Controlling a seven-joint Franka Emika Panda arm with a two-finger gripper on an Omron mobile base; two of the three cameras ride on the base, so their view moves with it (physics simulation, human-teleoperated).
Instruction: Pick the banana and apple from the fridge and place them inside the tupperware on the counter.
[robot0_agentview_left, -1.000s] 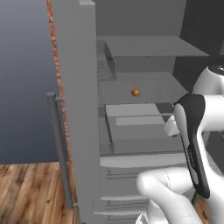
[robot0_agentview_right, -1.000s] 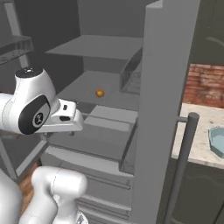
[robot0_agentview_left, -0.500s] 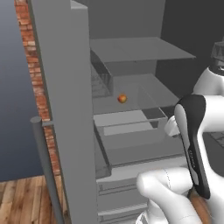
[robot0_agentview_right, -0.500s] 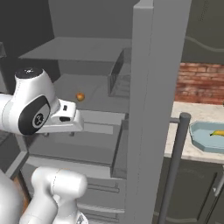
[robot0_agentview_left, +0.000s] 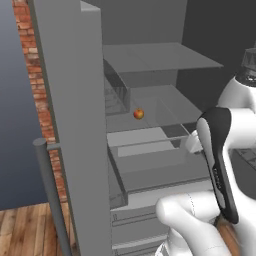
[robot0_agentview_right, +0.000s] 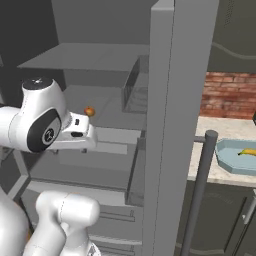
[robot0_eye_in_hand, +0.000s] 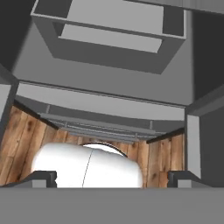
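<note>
apple, small round red-orange (robot0_agentview_left: 138, 114), sits alone on a grey shelf mid-frame in the left base view, inside the tall grey fridge (robot0_agentview_left: 150, 65); same apple at left-centre of the right base view, just above the arm's wrist. small curved yellow banana (robot0_agentview_right: 248, 152) already lies in the shallow light-blue tupperware (robot0_agentview_right: 227, 162) on the beige speckled counter (robot0_agentview_right: 220, 127), right edge of that view, so apple is what's left. gripper (robot0_eye_in_hand: 111, 179) points down at drawers and wood floor, fingers spread wide, nothing between them. open fridge door (robot0_agentview_right: 170, 125) with long handle (robot0_agentview_right: 197, 190) stands between shelf and counter, likely in the way of the carry.
</note>
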